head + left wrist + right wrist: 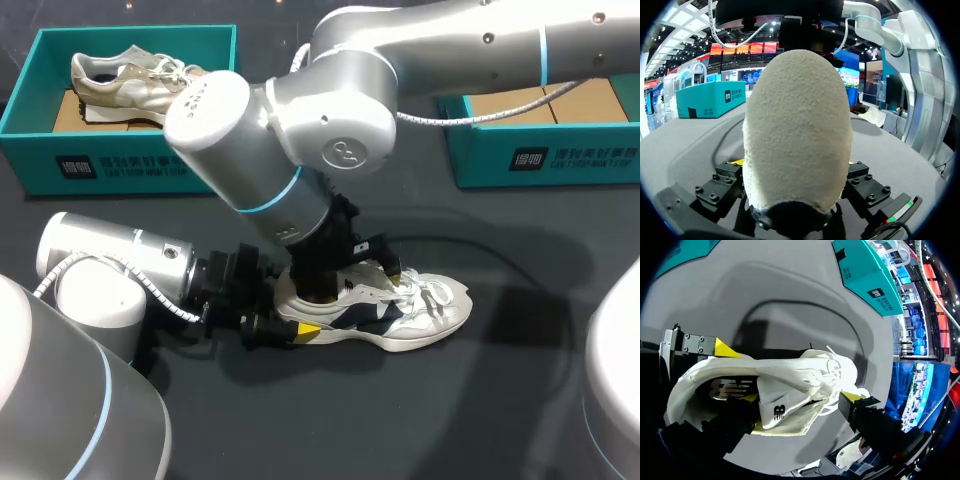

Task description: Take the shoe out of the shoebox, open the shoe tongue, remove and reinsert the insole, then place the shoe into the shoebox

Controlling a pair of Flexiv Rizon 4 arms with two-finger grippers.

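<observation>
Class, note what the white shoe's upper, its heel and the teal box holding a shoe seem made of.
The shoe upper looks like smooth matt synthetic or leather panels. The heel shows a fuzzy nap, perhaps suede. The teal box is probably cardboard: flat walls, brown inside.

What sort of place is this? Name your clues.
Probably a robot demonstration bench for shoe handling: left arm and right arm meet at a white sneaker on a dark table, with a teal shoebox holding a beige sneaker behind.
</observation>
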